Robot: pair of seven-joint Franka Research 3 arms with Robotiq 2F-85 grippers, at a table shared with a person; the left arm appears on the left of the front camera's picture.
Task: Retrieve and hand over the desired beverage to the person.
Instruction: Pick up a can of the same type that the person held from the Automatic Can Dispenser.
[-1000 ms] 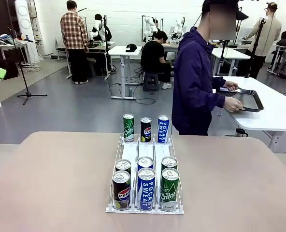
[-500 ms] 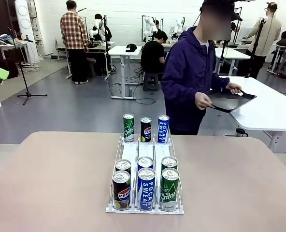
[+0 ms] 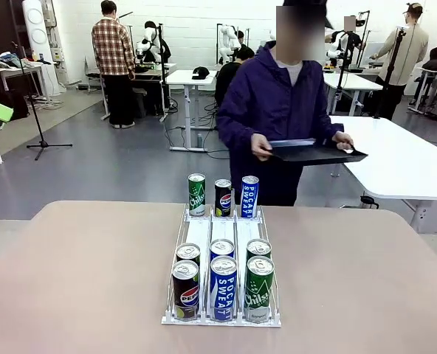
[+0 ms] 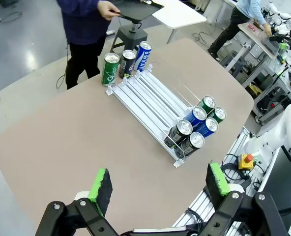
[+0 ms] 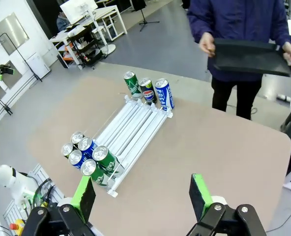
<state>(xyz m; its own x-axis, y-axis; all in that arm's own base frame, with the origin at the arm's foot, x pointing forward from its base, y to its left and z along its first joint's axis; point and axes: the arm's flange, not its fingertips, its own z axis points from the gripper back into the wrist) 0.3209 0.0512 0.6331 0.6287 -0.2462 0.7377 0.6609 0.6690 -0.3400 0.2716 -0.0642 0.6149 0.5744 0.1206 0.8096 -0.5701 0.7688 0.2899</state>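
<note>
A white wire rack (image 3: 222, 228) (image 4: 150, 101) (image 5: 130, 130) on the tan table holds beverage cans in three lanes: black Pepsi (image 3: 185, 289), blue Pocari Sweat (image 3: 223, 287) and green Chilsung (image 3: 259, 288) at the near end, the same three kinds (image 3: 223, 196) at the far end. The person (image 3: 281, 110) in a dark navy-purple jacket stands at the far edge holding a black tray (image 3: 314, 153) (image 5: 251, 56) in both hands. My left gripper (image 4: 158, 184) hangs open high above the table. My right gripper (image 5: 143, 194) is also open, above the table, with nothing between its fingers.
The tan table (image 3: 78, 280) is bare on both sides of the rack. A white table (image 3: 418, 166) stands behind the person at the right. Other people and work tables are farther back in the room.
The person has turned from the white table toward my table, bringing the black tray round in front of the body. The cans and rack have not moved.
</note>
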